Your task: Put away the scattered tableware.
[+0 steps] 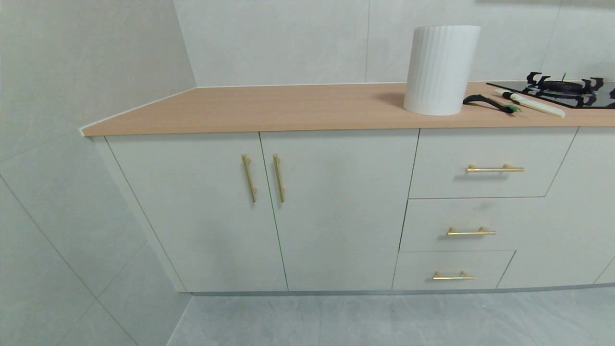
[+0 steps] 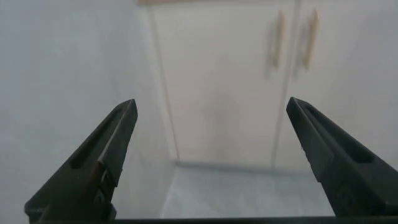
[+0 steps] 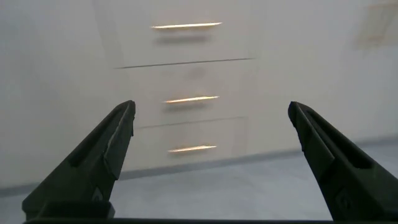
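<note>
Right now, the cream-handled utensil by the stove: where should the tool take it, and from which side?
Probably the cream-handled utensil at mid-length, from straight above, closing across its narrow width. It lies flat and slanted on the countertop at the stove edge, so no side gets under it. Stay off the end beside the black utensil.

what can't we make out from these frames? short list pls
1. Inside of the holder, head view: hidden by its own wall.
2. The black utensil, head view: too small to tell its type.
3. The stove, head view: cut off by the right edge.
4. Contents behind the drawers and doors: closed fronts hide them.
5. The door handles, left wrist view: blurred.
</note>
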Motion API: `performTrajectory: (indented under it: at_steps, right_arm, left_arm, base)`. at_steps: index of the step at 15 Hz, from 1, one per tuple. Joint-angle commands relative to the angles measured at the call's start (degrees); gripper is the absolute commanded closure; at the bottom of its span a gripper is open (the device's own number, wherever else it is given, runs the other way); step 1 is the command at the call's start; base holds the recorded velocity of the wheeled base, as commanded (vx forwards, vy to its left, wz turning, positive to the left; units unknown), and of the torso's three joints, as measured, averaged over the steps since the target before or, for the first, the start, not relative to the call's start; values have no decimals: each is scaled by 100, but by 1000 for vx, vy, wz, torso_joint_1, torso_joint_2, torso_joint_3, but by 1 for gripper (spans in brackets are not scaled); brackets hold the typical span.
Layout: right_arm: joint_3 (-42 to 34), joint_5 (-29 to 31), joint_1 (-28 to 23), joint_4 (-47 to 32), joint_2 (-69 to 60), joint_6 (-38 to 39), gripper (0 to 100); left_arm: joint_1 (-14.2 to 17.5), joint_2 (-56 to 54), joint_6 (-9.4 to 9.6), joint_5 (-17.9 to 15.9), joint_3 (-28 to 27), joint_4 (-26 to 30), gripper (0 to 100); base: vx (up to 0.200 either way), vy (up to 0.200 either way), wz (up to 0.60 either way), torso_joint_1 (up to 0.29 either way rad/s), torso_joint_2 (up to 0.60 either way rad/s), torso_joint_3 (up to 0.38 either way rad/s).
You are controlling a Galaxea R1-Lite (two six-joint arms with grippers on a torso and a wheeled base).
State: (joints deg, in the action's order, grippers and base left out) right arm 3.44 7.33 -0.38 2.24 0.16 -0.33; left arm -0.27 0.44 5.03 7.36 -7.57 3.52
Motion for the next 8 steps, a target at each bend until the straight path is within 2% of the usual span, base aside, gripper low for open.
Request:
performTrajectory:
  at_steps: [1,2,3,5,7,8]
  right_arm:
    - [-344,-399,3,-180,-7,191,0]
    - [-326,-425,3,-259,-7,191,0]
    - [-326,-451,-6,-251,-7,156,0]
    - [-326,-495,3,-251,-7,138,0]
    - [-326,-504,3,-251,-7,130,0]
    - [-326,-513,3,-251,-7,112,0]
  left_arm:
    - [18,-44,-99,-508,748,-528,0]
    - [18,-44,-178,-815,757,-484,0]
    - [18,-44,-178,-1026,748,-264,0]
    - [18,-44,-143,-1062,748,-282,0]
    - [18,-44,-196,-1062,748,-282,0]
    - [18,-44,-468,-1044,739,-282,0]
  base:
    - [0,0,0,0,0,0]
    - [0,0,0,0,0,0]
    - [0,0,0,0,0,0]
    - [0,0,0,0,0,0]
    - [0,0,0,0,0,0]
    - [0,0,0,0,0,0]
